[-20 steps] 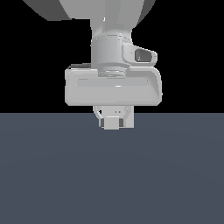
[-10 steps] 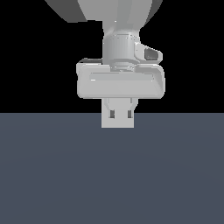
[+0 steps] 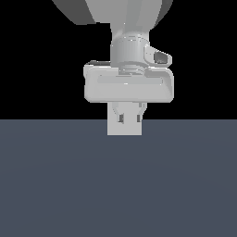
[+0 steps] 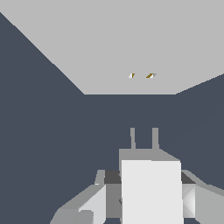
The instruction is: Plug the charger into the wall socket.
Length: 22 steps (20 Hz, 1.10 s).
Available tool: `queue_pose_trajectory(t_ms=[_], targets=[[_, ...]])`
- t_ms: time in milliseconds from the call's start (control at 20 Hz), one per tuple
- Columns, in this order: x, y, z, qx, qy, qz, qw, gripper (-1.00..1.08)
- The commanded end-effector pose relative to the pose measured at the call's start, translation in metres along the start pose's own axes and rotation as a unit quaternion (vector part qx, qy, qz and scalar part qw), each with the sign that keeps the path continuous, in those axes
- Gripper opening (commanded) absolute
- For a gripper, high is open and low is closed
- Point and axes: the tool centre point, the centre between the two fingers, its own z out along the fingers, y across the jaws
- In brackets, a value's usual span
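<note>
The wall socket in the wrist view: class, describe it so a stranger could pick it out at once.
Start from the dark grey floor. The wall socket is the large flat off-white square plate beyond the gripper, ahead of the two grey prongs of the small off-white rectangular charger held there. Two tiny yellowish holes at its centre set it apart from the smaller block.

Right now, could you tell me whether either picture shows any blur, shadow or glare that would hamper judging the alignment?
Exterior view: sharp, flat shading, no cast shadow or glare; black background behind the gripper. Wrist view: also sharp, evenly lit; the charger prongs and the wall socket holes read clearly.
</note>
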Motion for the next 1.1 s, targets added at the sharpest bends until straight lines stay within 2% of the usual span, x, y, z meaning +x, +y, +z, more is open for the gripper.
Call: queue_pose_trajectory(t_ms=[0,300,1050], targets=[[0.000,0.000,0.000,0.000,0.000,0.000,1.0000,-1.00],[0.007,0.000,0.001,0.000,0.000,0.000,1.0000,-1.00],[0.049,0.000,0.004,0.000,0.000,0.000,1.0000,-1.00]])
